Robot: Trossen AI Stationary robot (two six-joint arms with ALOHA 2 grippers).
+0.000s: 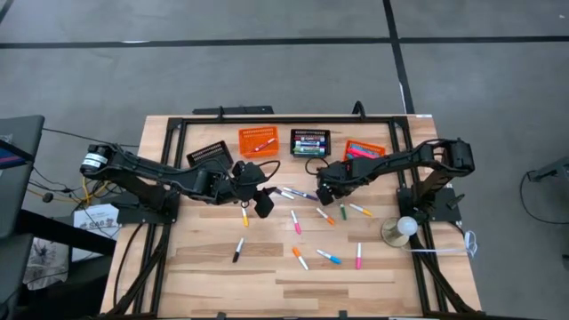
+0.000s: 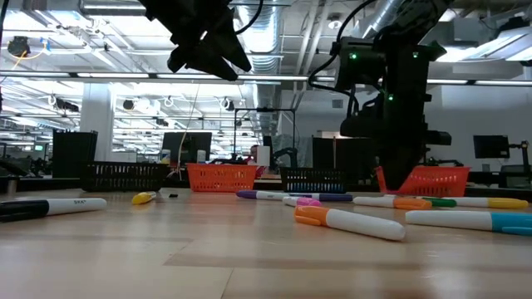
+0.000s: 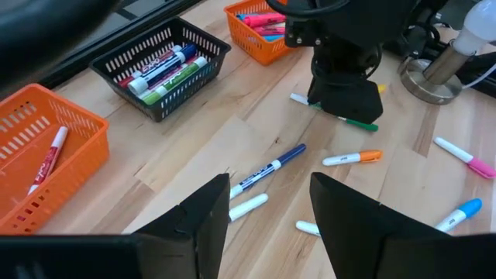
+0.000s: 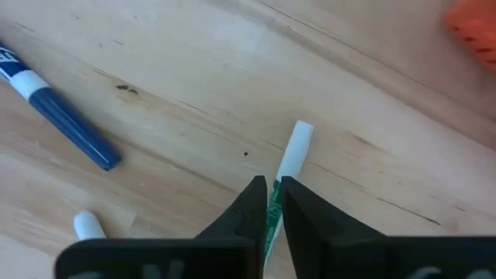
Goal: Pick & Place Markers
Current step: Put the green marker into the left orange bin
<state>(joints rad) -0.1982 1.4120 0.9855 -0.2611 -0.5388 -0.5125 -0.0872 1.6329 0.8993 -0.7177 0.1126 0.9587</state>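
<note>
Marker: slim, white barrel, green print | right end effector: clenched on it | left end effector: released

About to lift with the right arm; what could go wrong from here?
The right gripper is shut on the green marker on the table. Most of the barrel sticks out past the fingers, so it may pivot or slip as it rises. The blue marker lies close by and could get nudged. The left gripper hangs open nearby over other markers, so the arms might cross paths.
</note>
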